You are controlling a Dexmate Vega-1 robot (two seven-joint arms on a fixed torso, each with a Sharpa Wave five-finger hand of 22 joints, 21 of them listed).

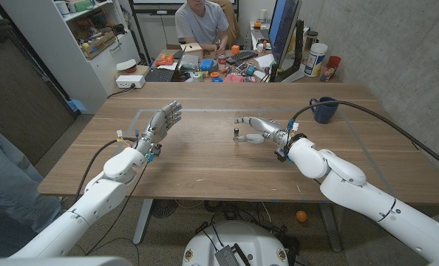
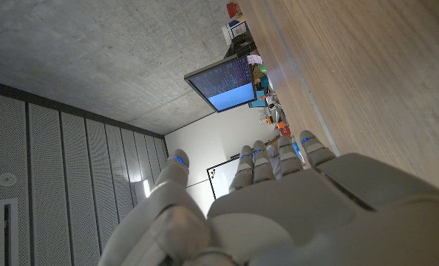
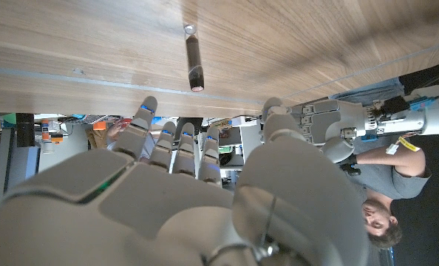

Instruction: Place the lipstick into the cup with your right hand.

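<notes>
- Lipstick [image 1: 236, 132] stands upright on the table [image 1: 205, 166], just beyond the right hand [image 1: 253, 129]; not yet grasped
- Right hand holds nothing, fingers apart; left hand [image 1: 162, 120] open too, waiting
- Cup [image 1: 324, 109] well apart, near the far right edge; grasp, carry and drop all remain

Your arms are glossy white shells with black cables looped off the wrists; left hand [image 1: 162, 120] and right hand [image 1: 255, 129] are silver-grey, fingertips marked blue.
</notes>
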